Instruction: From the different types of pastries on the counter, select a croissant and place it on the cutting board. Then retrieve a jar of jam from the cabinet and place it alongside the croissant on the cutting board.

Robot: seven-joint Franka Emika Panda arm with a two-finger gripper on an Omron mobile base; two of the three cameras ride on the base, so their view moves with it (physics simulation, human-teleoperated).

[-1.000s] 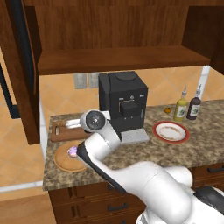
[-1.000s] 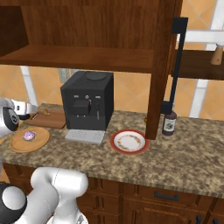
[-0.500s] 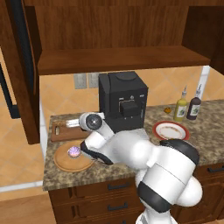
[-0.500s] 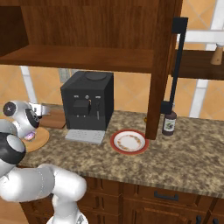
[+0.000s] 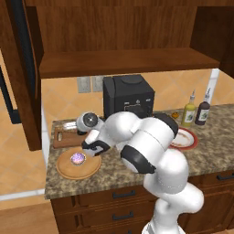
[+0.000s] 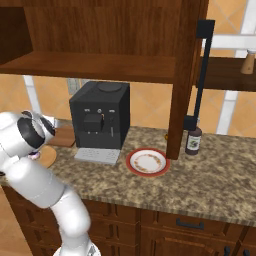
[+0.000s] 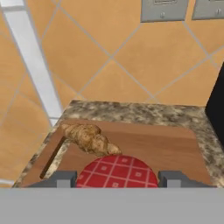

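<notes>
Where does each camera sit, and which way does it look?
Left base view: behind the arm's left, facing the counter; white arm rises lower right.
Right base view: behind its right, same counter; arm lower left.
Hand view: on the hand, fingertips at bottom, facing cutting board, croissant, jam jar.
Base views share coffee machine, plate.

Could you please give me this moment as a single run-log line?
stage: placing jam | gripper: shut on jar of jam, over cutting board | croissant: on board beside jar | cupcake: on round board

Arm bent low over the counter's left end

The cupcake (image 5: 78,158) sits on the round board (image 5: 64,169); the cutting board (image 5: 61,137) lies just behind.
</notes>
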